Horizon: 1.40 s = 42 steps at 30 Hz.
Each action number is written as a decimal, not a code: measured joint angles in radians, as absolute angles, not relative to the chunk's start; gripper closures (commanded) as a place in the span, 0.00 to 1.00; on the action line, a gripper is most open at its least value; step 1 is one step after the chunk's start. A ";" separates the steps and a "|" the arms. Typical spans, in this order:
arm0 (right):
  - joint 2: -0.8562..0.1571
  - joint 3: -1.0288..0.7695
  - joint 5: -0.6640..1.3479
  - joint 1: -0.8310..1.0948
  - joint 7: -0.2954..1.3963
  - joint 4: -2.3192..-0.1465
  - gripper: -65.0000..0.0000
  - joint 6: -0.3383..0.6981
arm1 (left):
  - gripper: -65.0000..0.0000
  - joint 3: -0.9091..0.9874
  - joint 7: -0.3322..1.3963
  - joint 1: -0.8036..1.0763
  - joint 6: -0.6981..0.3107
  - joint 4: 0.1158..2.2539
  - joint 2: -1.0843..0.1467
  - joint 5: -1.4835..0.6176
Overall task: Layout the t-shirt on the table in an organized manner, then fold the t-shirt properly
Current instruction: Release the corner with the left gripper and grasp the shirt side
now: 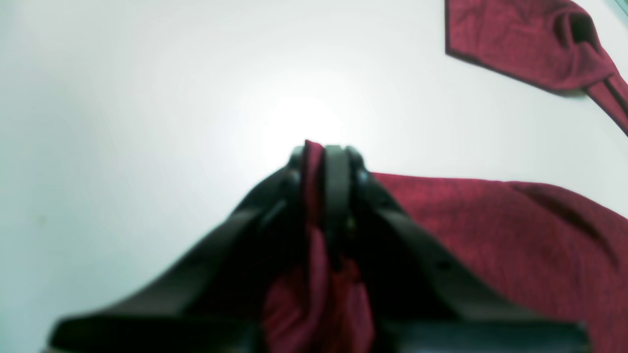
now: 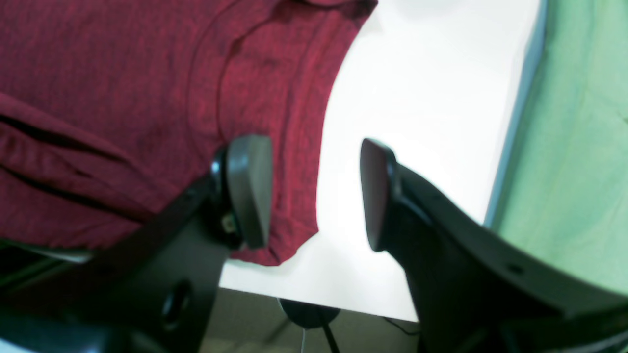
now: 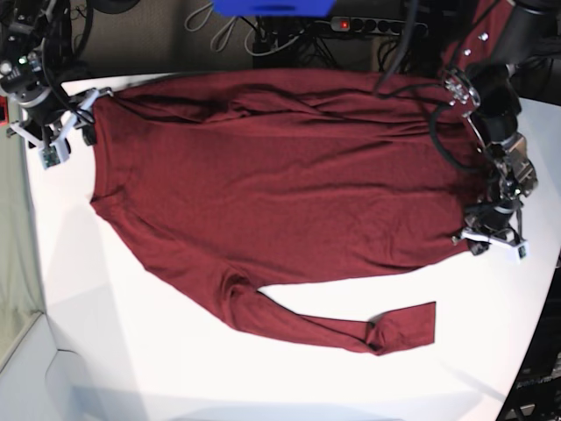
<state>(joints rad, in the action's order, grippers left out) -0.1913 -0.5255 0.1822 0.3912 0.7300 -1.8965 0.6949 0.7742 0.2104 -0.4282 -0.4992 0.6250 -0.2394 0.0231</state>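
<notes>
**Maroon knit pinched at one end only**

Maroon t-shirt point(image 3: 280, 175) lies spread across the white surface point(image 3: 175, 368), one long sleeve trailing toward the near edge, folds bunched along the far side. The left end effector point(image 1: 325, 157) is pressed together on a tuck of fabric; the right end effector point(image 2: 316, 193) stands spread over the hem, holding nothing. A one-sided pull could skew or bunch the cloth.

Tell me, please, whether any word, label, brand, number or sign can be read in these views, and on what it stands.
None: no readable text in any view.
The t-shirt is plain, with no print or visible tag.
The table bears no markings.
The blue object at the base view's top edge shows no lettering.
</notes>
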 measured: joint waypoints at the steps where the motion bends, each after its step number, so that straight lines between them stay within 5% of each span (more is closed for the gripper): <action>1: -0.191 -0.525 0.182 0.391 0.730 -1.897 0.54 0.695 | 1.00 0.774 0.217 -0.418 -0.500 0.656 -0.234 0.028; 13: -0.188 -0.525 0.183 0.390 0.730 -1.895 0.54 0.694 | 0.99 0.663 0.213 -0.111 -0.511 1.380 -0.044 -0.079; 27: -0.186 -0.524 0.182 0.389 0.730 -1.895 0.54 0.695 | 0.98 0.274 0.216 0.213 -0.511 1.533 -0.122 -0.068; 42: -0.185 -0.524 0.183 0.389 0.730 -1.895 0.54 0.695 | 0.52 0.183 0.212 0.281 -0.509 1.539 -0.210 -0.068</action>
